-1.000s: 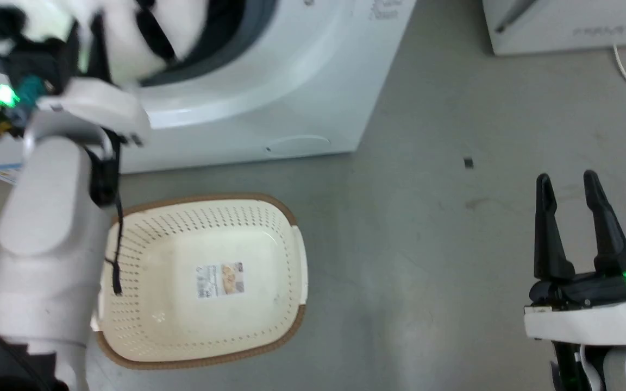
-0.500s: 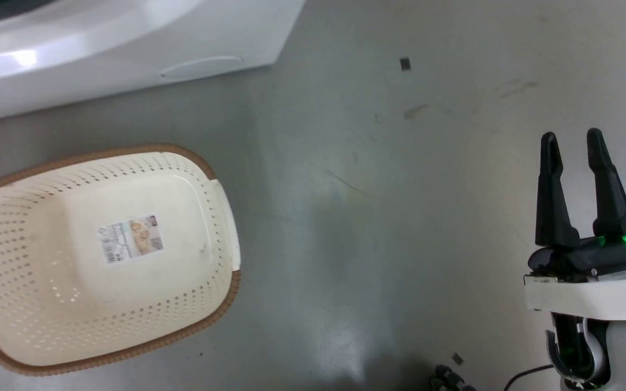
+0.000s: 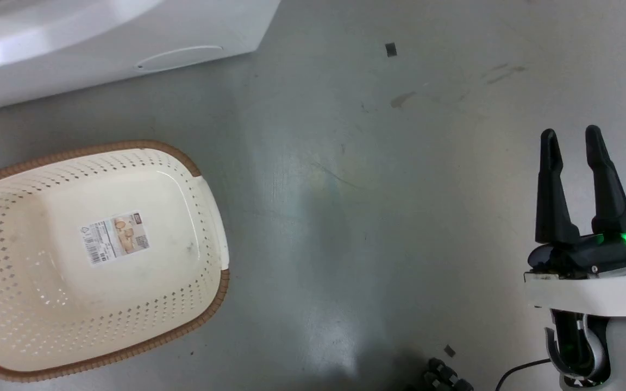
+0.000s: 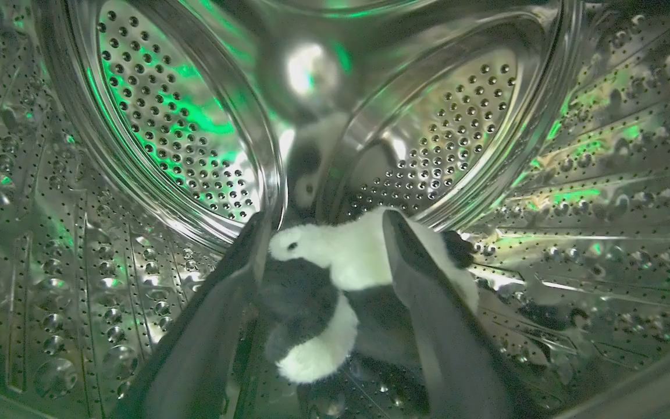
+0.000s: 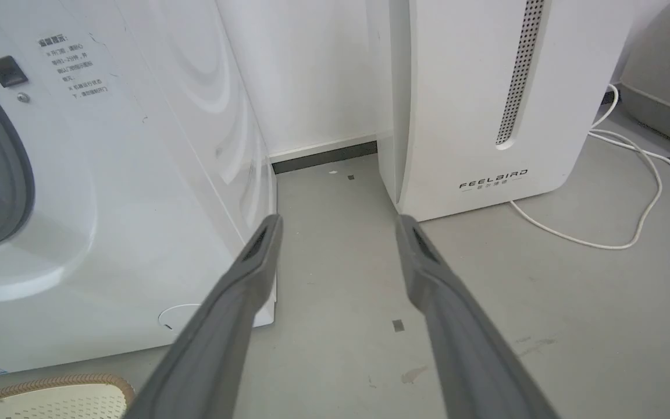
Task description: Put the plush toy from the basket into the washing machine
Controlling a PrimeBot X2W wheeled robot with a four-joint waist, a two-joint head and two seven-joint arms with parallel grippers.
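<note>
Turning since a second ago, the head camera no longer frames the left gripper (image 4: 326, 218), which then held the panda (image 4: 352, 256) at the washer (image 3: 74, 60) port. The panda now lies on the drum (image 4: 166, 134) floor between that gripper's parted fingers, apparently released. The basket (image 3: 193, 217) holds just its label (image 3: 114, 238). The right gripper (image 3: 570, 133) waits, fingers apart, far right.

The right gripper (image 5: 339, 220) hangs spread above the floor (image 5: 335, 291); the washing machine (image 5: 137, 192) stands left, the FEELBIRD appliance (image 5: 474, 105) right; the basket (image 5: 50, 389) shows bottom-left.
</note>
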